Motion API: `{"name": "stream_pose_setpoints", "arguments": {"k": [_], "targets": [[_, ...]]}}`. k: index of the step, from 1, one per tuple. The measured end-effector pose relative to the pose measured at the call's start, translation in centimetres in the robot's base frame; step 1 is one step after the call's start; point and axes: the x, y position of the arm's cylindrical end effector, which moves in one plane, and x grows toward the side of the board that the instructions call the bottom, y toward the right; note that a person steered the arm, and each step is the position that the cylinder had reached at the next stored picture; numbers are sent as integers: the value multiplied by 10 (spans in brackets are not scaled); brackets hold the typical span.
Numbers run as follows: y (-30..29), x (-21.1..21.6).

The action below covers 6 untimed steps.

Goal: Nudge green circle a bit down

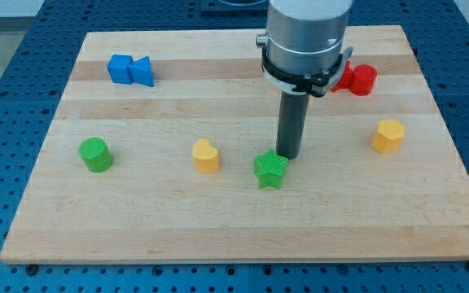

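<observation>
The green circle [95,155] stands near the left edge of the wooden board [243,228]. My tip [289,155] is well to its right, near the board's middle, touching or just off the upper right side of a green star [270,170]. A yellow heart-shaped block [206,155] lies between the green circle and the green star.
Two blue blocks [130,70] sit together at the upper left. Red blocks [357,79] sit at the upper right, partly hidden behind the arm's grey housing [306,41]. A yellow hexagon block [387,136] is at the right.
</observation>
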Motion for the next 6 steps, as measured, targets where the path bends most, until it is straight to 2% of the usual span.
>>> {"name": "stream_pose_setpoints", "arguments": {"k": [2,3,4,5,6], "targets": [[-52,46],[-49,17],[-42,-31],[-97,-59],[-184,-67]]}}
